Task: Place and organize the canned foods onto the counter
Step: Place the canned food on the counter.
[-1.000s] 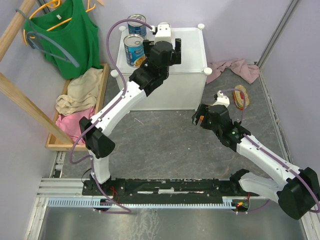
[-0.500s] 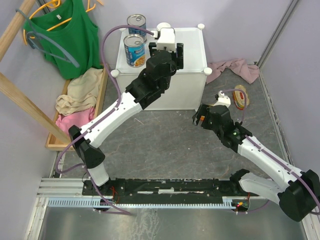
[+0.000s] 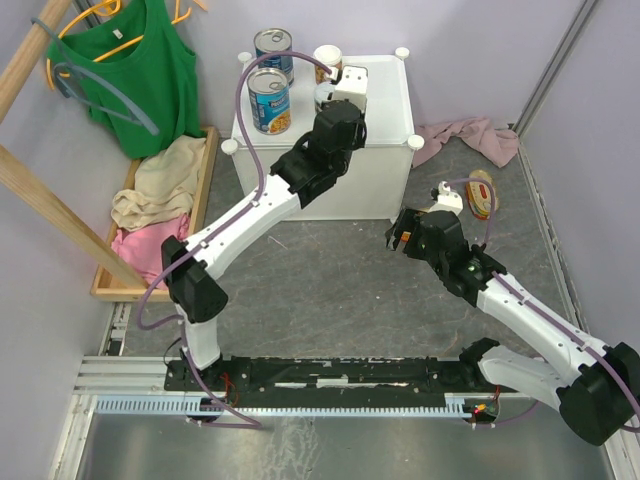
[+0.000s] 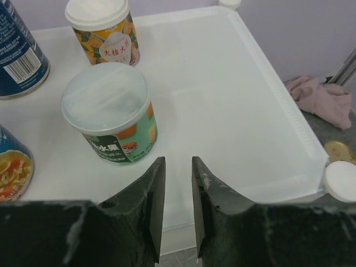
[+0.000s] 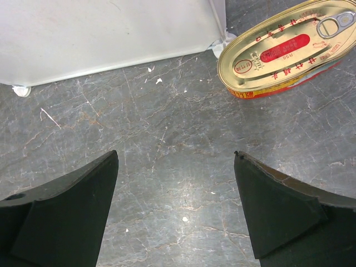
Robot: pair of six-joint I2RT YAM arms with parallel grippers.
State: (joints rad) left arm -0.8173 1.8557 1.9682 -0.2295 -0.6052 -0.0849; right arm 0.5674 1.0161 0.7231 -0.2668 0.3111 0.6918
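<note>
The overhead view shows the whole layout. The left arm reaches far over the counter (image 3: 385, 110), and the right arm stays low over the grey floor (image 3: 330, 270), near the right. Two tall blue cans (image 3: 269, 98) stand at the counter's left edge, one behind the other.

Only the left wrist view shows the two small cans clearly. The green-labelled can (image 4: 111, 114) stands upright just beyond the fingertips. The orange-labelled can (image 4: 103, 28) sits farther back, close to it but apart. The left gripper (image 4: 177, 186) has its fingers drawn almost together with a slim gap between them, and they hold nothing. A corner knob (image 4: 340, 181) shows at the right.

The right wrist view shows the right gripper (image 5: 175, 156) spread wide above bare floor. A gold oval tin (image 5: 283, 50) with a red label lies flat far right of it, beside the counter's lower corner. From overhead that tin (image 3: 482, 193) is only a small shape. Whether a second tin lies under it cannot be told.
</note>
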